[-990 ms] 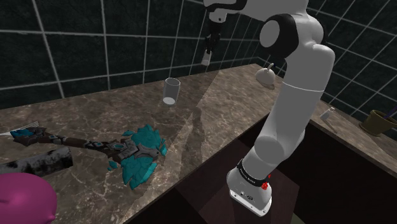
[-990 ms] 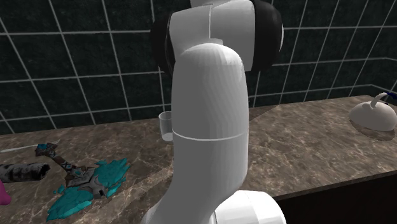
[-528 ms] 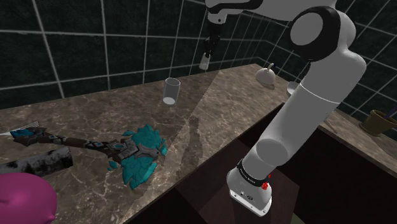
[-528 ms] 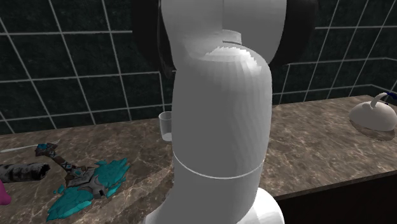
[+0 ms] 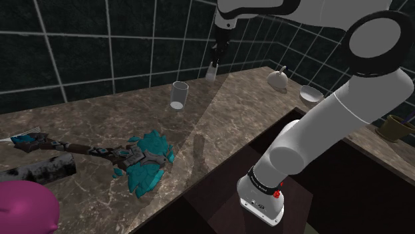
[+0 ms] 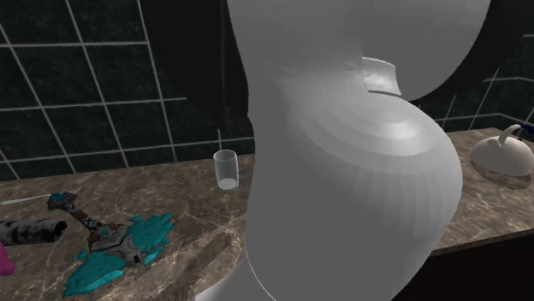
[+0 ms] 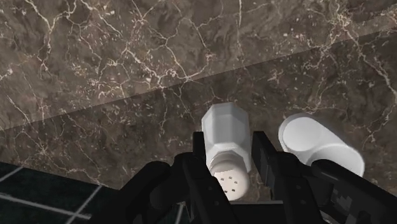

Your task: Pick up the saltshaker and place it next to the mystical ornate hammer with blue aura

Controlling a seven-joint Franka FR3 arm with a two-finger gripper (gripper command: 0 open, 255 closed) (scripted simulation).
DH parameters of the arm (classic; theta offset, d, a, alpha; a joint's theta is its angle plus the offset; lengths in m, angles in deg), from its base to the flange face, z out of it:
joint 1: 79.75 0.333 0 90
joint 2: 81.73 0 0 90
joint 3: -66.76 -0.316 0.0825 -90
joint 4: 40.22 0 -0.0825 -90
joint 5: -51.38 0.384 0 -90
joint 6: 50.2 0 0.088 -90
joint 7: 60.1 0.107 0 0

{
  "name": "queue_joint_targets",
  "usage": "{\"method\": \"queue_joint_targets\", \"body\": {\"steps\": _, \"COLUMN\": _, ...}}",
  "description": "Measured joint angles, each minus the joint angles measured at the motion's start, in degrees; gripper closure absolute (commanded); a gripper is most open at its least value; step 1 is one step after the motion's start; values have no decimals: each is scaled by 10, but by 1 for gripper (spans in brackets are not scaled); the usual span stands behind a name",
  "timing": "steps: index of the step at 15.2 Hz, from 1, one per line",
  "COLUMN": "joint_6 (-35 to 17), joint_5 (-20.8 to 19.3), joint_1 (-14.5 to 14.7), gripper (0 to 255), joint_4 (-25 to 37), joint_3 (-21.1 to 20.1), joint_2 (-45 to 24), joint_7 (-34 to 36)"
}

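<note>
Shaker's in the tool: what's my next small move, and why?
Probably carry the saltshaker toward the shoulder view's lower left, steering around the glass. The tool clasps it near the back edge of the counter, while the hammer with blue crystals lies well away.

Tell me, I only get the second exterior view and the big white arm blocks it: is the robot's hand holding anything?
Observer: Yes. The wrist view shows the hand shut on a white saltshaker, its holed cap toward the camera.
Visitor: Where is that from the glass I see?
Observer: In the shoulder view, beyond the glass, up and to that view's right, close to the tiled wall.
Visitor: Anything near it?
Observer: Only the glass itself, a little way off to the side.
</note>
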Motion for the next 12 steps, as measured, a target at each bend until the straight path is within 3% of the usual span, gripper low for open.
{"method": "queue_joint_targets", "body": {"steps": 12, "joint_6": 36, "joint_5": 24, "joint_1": 51, "gripper": 255, "joint_4": -149, "joint_3": -104, "joint_2": 163, "joint_7": 146}}
